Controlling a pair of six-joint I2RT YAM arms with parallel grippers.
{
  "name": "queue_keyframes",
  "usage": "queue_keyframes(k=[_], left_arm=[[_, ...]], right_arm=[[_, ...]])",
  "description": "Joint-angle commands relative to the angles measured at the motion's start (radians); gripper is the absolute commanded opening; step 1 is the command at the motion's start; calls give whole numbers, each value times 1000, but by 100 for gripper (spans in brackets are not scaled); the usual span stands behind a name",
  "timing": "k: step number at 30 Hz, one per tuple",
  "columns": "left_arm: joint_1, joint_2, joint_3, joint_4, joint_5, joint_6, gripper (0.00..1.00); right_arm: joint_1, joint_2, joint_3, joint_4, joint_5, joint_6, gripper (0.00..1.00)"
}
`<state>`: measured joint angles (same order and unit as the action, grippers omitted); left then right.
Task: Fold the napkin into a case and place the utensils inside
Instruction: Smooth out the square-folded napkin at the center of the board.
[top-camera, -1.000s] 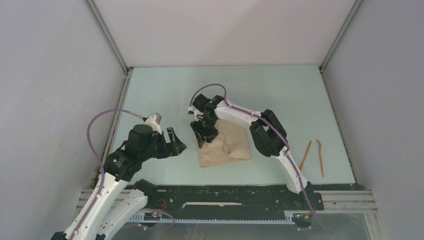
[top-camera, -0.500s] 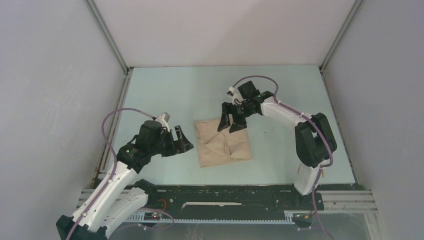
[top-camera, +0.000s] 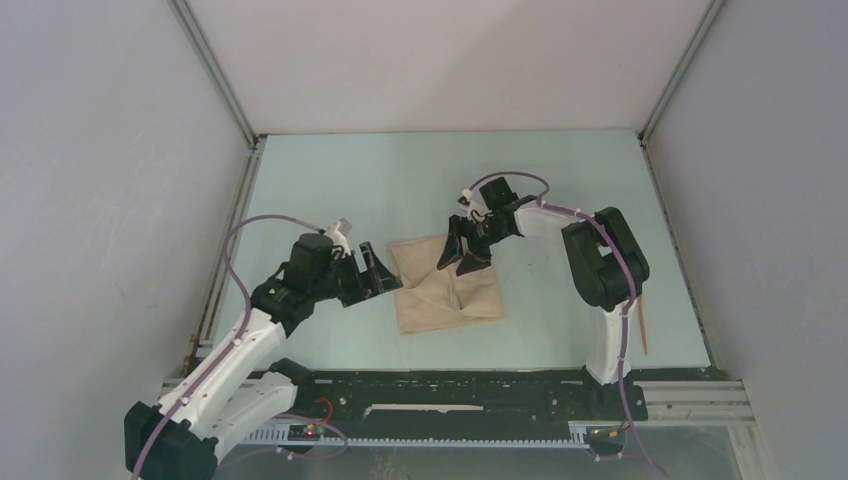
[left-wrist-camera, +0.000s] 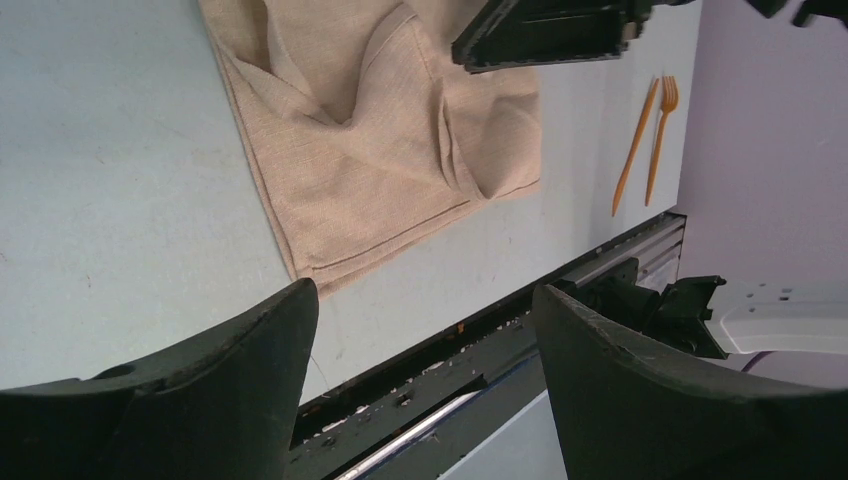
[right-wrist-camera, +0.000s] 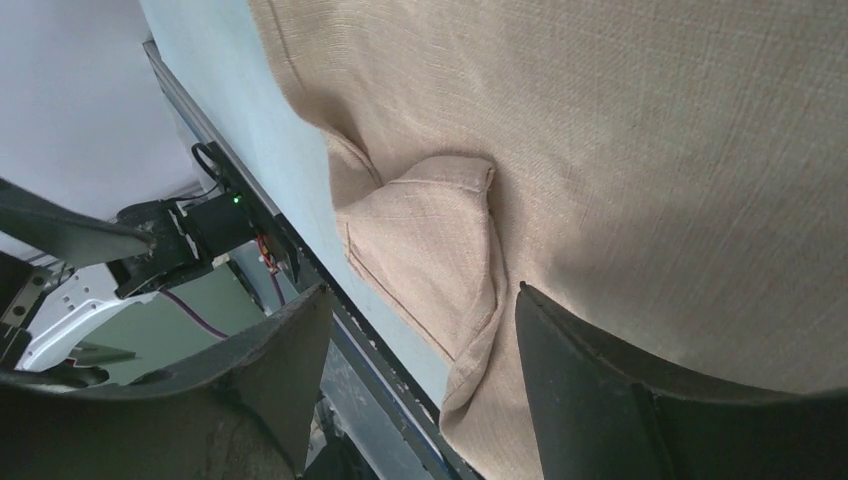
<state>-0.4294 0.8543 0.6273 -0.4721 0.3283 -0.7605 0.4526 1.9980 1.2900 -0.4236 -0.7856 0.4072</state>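
Observation:
The beige napkin lies loosely folded and wrinkled at the middle of the table, with a raised fold near its centre. It also shows in the left wrist view and the right wrist view. My right gripper is open and hovers over the napkin's far right part, holding nothing. My left gripper is open and empty just left of the napkin's left edge. Two orange utensils lie side by side to the right of the cloth. In the top view only one shows beside the right arm.
A black rail runs along the table's near edge. White walls with metal frame posts close in the left, back and right sides. The right arm's elbow stands between the napkin and the utensils.
My right gripper has swung from the napkin's left corner to its far right part and opened wider above the cloth, which now lies flat. My left gripper has moved right, close to the napkin's left edge.

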Motion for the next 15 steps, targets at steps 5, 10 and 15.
queue_keyframes(k=[5, 10, 15], left_arm=[[4, -63, 25, -14, 0, 5, 86], [4, -75, 28, -25, 3, 10, 86], [6, -104, 49, -53, -12, 21, 86]], right_arm=[[29, 50, 24, 17, -17, -12, 74], [70, 83, 96, -64, -12, -37, 73], [145, 85, 155, -110, -8, -40, 71]])
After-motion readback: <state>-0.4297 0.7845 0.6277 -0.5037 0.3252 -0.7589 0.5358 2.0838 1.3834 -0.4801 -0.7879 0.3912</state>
